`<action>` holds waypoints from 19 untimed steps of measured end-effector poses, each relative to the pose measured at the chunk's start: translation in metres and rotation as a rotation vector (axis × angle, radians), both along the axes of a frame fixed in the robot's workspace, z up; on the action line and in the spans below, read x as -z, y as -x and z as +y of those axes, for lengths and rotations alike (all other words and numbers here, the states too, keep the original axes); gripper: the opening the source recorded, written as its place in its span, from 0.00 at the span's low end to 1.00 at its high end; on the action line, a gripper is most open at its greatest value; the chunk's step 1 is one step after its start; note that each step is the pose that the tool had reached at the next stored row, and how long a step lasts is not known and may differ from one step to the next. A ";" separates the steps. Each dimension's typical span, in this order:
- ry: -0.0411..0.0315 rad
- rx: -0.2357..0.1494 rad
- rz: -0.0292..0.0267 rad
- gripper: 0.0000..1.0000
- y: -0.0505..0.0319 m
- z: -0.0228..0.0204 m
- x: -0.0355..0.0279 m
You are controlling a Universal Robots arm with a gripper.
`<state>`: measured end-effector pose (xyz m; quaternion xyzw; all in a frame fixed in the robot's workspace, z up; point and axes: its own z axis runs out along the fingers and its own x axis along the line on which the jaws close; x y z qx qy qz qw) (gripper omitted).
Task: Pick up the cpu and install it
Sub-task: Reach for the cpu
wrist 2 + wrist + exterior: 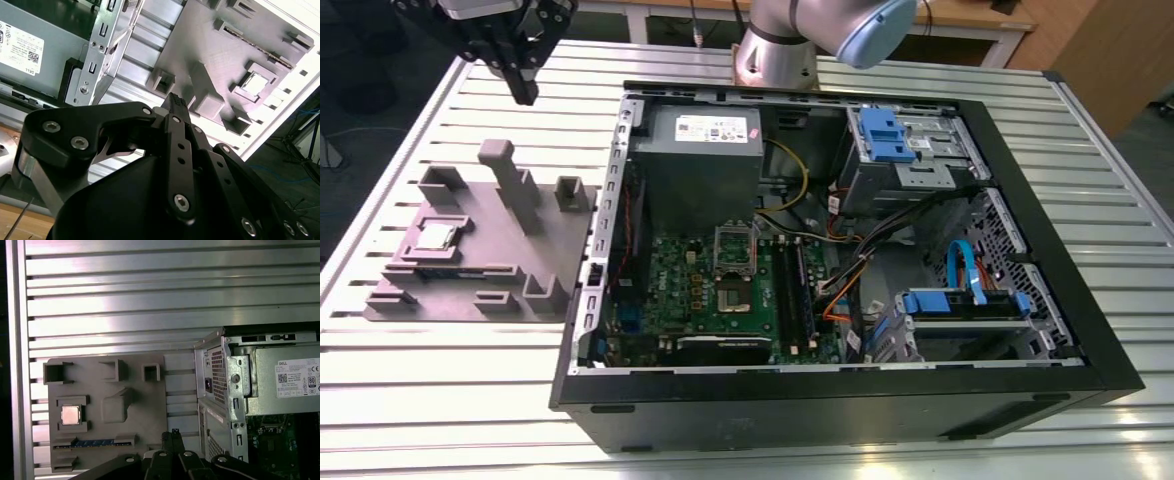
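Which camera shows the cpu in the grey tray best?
The first wrist view: it faces the cpu squarely, unobstructed. The exterior view shows it at a slant; the second wrist view, as bright glare.

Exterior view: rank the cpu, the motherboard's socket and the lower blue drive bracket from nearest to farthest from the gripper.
Measured from the gripper, above the table at the exterior view's upper left:
1. cpu, in the grey tray at the exterior view's left.
2. socket, mid-board inside the open case.
3. blue drive bracket, towards the case's end at the exterior view's right.
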<state>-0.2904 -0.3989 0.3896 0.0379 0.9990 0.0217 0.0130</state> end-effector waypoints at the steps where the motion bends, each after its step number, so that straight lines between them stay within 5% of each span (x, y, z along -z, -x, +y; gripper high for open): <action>1: 0.0000 0.000 0.0000 0.10 0.0003 0.0000 0.0000; 19: 0.0000 0.000 0.0000 0.10 0.0056 0.0000 0.0001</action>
